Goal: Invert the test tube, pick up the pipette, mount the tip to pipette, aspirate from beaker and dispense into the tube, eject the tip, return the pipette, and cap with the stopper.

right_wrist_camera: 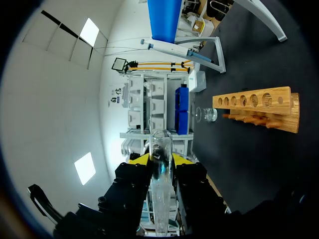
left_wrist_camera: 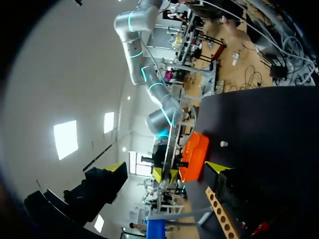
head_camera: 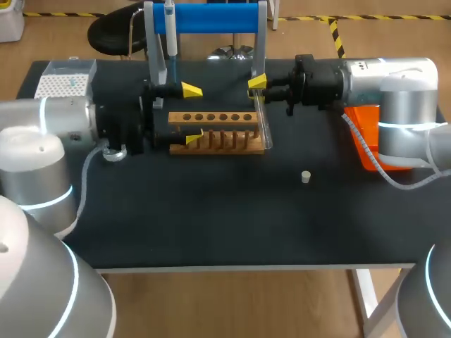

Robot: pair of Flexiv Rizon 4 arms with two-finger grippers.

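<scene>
Glass test tube [head_camera: 262, 120] pinched crosswise in right gripper [right_wrist_camera: 159, 159], just beside rack's [head_camera: 211, 117] right end; left gripper [head_camera: 192, 113] spread, near rack's left end.

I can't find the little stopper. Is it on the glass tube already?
No, the stopper lies alone on the table, apart from the test tube.

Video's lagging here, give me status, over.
Right gripper shut on clear glass test tube beside wooden rack. Left gripper open, empty. Small white stopper on black table, apart.
</scene>
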